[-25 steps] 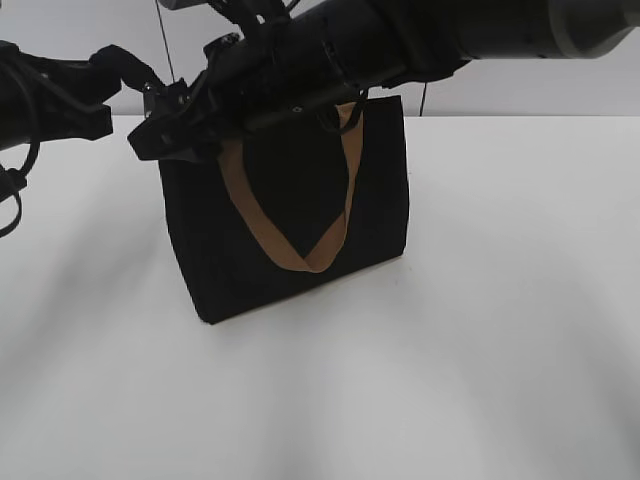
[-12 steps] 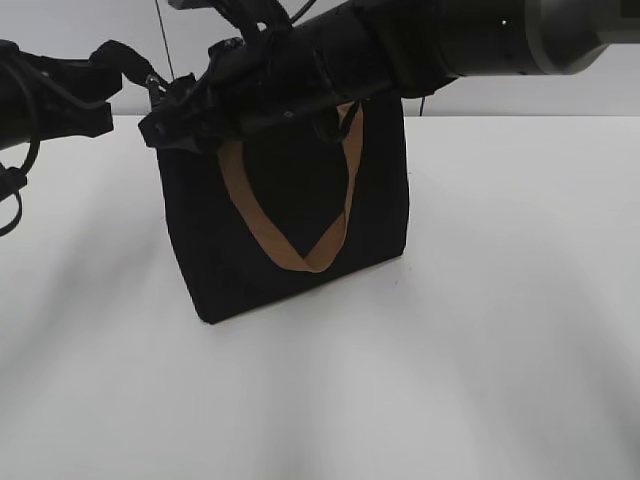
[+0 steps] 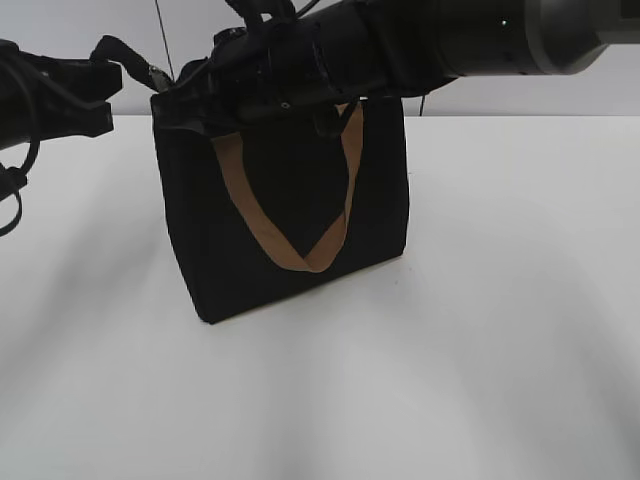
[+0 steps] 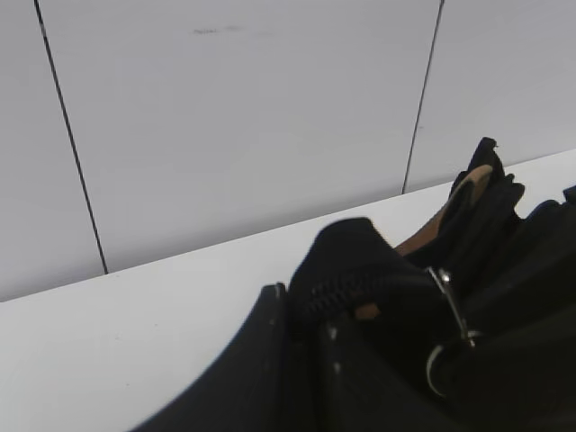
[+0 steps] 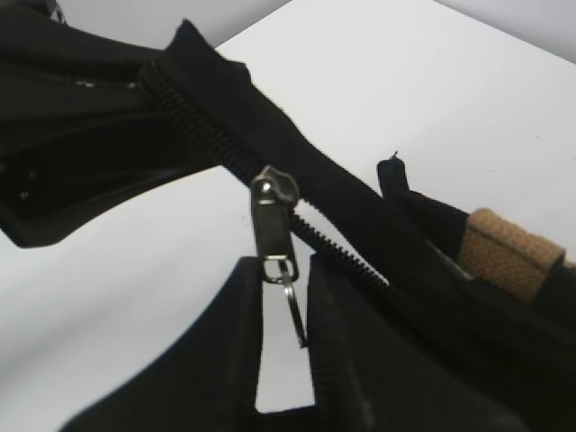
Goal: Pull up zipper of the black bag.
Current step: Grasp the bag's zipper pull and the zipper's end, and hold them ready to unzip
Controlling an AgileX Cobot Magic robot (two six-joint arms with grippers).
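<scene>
The black bag [image 3: 290,200] stands on the white table with a tan strap [image 3: 300,255] hanging down its front. My left gripper [image 3: 118,58] is shut on the black fabric end of the zip line at the bag's top left corner [image 4: 301,333]. My right arm reaches across over the bag, with its gripper [image 3: 172,105] at that same corner. In the right wrist view the zipper [image 5: 273,220] hangs off the zip line. Its wire ring sits between the right jaws [image 5: 283,333], which are nearly closed around it. The zipper also shows in the exterior view [image 3: 156,72].
A white panelled wall [image 4: 252,108] stands close behind the table. The white table top [image 3: 480,330] stretches to the front and right of the bag. A second tan strap end [image 5: 508,252] lies along the bag's top.
My right gripper has moved a little at the bag's top left corner. That corner has risen and the top edge is now tauter. The left arm has barely moved.
</scene>
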